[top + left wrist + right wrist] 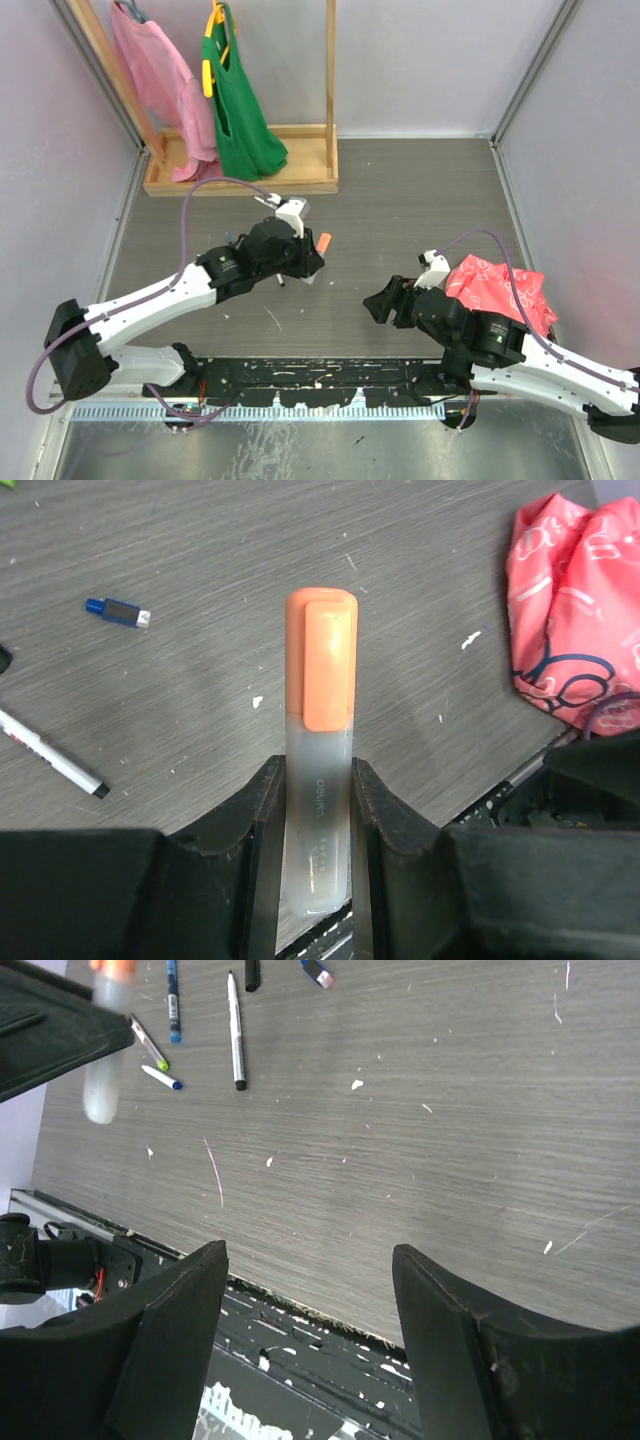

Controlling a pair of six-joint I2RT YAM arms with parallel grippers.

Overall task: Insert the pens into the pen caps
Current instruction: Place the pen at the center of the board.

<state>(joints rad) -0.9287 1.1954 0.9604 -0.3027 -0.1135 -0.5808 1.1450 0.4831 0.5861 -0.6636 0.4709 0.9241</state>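
Your left hand (317, 780) is clamped on the orange pen (320, 750), one finger on each side of the clear barrel. The orange cap (322, 655) is seated on the pen's far end, pointing away from the hand. The pen is held above the tabletop (480, 1110), not resting on it.

Your right hand (308, 1260) is spread wide with nothing between the fingers and touching nothing. It hangs over bare tabletop near the front edge.

Count from the right wrist view:
- **Loose pens:** four, lying on the tabletop in one group, well apart from your right hand. They are the blue-barrelled pen (173, 995), black-tipped pen (236, 1030), green-tipped pen (148, 1044) and blue-tipped pen (160, 1077). None has a cap on, as far as I can tell.
- **Loose caps:** two, just past the pens at the frame's top edge. They are the black cap (252, 972) and blue cap (317, 972), each cut off by the frame.
- **Total pens:** five in view, counting the one you hold.
- **Other:** one pink cloth (575, 610) on the tabletop beside your right arm.
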